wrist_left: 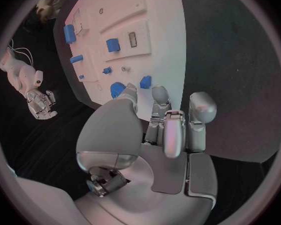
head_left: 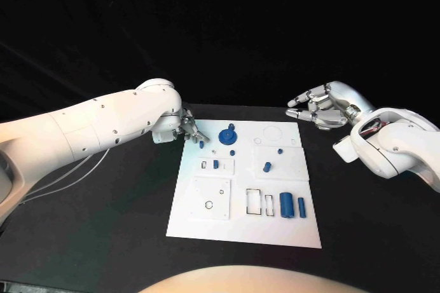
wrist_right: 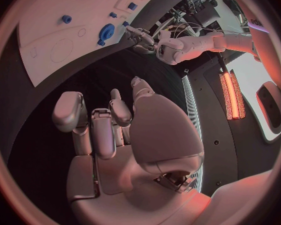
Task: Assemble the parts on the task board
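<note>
Nearest the camera, the white board (head_left: 240, 226) lay mid-table with blue parts (head_left: 288, 205) on it; the left hand (head_left: 187, 131), at ten o'clock, seemingly empty-fingered, could knock a small piece (head_left: 201, 143), while the right hand (head_left: 318, 109) hovered open at two o'clock.

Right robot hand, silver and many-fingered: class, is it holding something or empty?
Empty. The right robot hand hovers beside the white task board, off its far right corner, fingers loosely curled with nothing between them.

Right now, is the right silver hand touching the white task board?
Apart. In the head view the right hand hovers beside the white task board, with black table visible between them.
</note>
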